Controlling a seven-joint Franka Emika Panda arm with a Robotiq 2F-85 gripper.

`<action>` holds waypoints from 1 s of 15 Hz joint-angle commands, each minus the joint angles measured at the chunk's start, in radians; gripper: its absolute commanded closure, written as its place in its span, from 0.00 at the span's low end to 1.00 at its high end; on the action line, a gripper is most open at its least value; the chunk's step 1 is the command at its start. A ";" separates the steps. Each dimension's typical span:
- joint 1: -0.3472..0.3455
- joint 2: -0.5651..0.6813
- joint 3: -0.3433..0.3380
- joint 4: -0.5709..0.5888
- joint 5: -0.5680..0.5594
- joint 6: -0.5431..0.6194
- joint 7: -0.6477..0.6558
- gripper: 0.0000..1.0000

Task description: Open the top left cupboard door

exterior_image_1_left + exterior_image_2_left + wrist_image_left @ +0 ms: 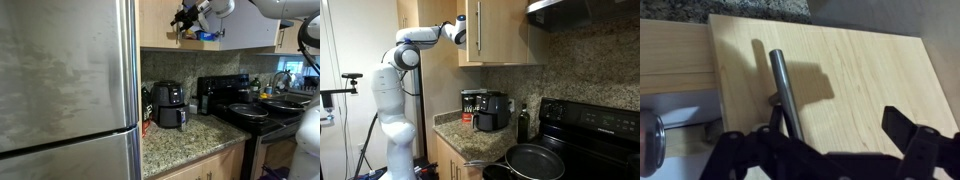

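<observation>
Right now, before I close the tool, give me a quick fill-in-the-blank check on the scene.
1. The top left cupboard door is made of light ___.
2. Its slim bar handle is made of ___.
3. The tool has its jaws standing ___.
Missing words: wood; metal; open.

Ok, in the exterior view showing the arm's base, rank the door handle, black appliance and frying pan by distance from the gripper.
1. Door handle: right beside the gripper, on the cupboard door.
2. Black appliance: below, on the counter.
3. Frying pan: lowest, on the stove.
</observation>
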 commanded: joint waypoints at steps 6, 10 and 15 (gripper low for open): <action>0.028 -0.001 -0.023 -0.096 0.246 0.020 -0.310 0.00; 0.044 -0.075 -0.012 -0.234 0.389 0.162 -0.466 0.37; 0.055 -0.134 -0.008 -0.344 0.492 0.298 -0.615 0.72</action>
